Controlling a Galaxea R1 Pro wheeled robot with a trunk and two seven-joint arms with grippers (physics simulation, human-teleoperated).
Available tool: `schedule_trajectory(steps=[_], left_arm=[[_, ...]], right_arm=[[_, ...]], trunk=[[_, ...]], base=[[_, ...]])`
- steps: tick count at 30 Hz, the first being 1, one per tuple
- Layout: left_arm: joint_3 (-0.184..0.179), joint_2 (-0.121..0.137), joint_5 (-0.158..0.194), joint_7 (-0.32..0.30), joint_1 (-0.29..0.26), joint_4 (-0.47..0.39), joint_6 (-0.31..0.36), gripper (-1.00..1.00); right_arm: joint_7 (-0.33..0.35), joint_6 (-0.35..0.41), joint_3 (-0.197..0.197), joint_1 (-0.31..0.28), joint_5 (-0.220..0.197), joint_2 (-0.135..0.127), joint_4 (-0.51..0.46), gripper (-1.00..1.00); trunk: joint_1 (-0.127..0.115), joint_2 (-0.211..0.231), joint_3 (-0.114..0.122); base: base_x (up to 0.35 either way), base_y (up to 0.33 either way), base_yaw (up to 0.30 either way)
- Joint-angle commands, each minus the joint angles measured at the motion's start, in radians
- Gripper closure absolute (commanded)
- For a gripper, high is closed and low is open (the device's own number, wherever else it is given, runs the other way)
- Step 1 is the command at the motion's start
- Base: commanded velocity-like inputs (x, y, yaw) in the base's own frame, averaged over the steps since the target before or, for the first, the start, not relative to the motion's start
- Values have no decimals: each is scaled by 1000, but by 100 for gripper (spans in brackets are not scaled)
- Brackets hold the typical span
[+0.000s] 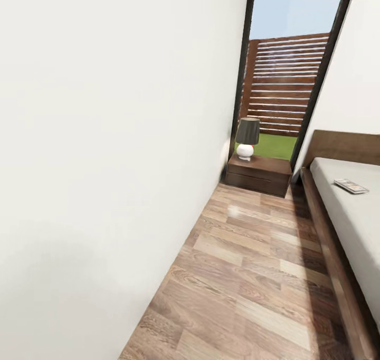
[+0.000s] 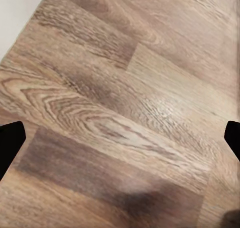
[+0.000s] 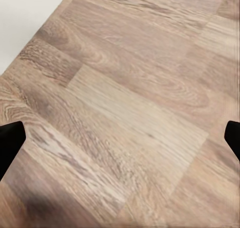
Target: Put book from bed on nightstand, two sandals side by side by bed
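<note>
The left gripper (image 2: 120, 133) shows its two dark fingertips (image 2: 10, 143) at opposite edges of the left wrist view, spread wide with nothing between them; below it lies bare wood-plank floor (image 2: 125, 102), with a strip of white wall (image 2: 17, 7) in one corner. The right gripper (image 3: 120, 135) looks the same in the right wrist view: fingertips (image 3: 10, 140) far apart, holding nothing, above the floor and close to a patch of white wall.

In the head view, a white wall (image 1: 105, 138) runs along the left side, and the plank floor makes a narrow aisle between it and the bed (image 1: 343, 212) at the right. The bed has a dark wood frame and a light grey mattress. A small book (image 1: 351, 186) lies flat on the mattress near the headboard (image 1: 345, 146). At the far end of the aisle, a dark nightstand (image 1: 258, 174) stands just beside the head of the bed, below a tall dark-framed window (image 1: 287, 59). A lamp (image 1: 247, 137) with a dark shade and white base stands on the nightstand. Through the window, grass and a slatted fence (image 1: 285, 85) show.
</note>
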Motion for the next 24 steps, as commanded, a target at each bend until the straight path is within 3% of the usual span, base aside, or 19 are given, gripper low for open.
schedule_trajectory(steps=[1, 24], left_arm=[[8, 0, -8, -3, -1, 1, -4, -100], [8, 0, -8, -3, -1, 1, -4, -100]], right_arm=[[6, -5, 7, -2, -11, 0, 4, -100], [6, -5, 7, -2, -11, 0, 4, -100]], trunk=[[0, 0, -1], [0, 0, -1]], base=[[0, 0, -284], [0, 0, -284]])
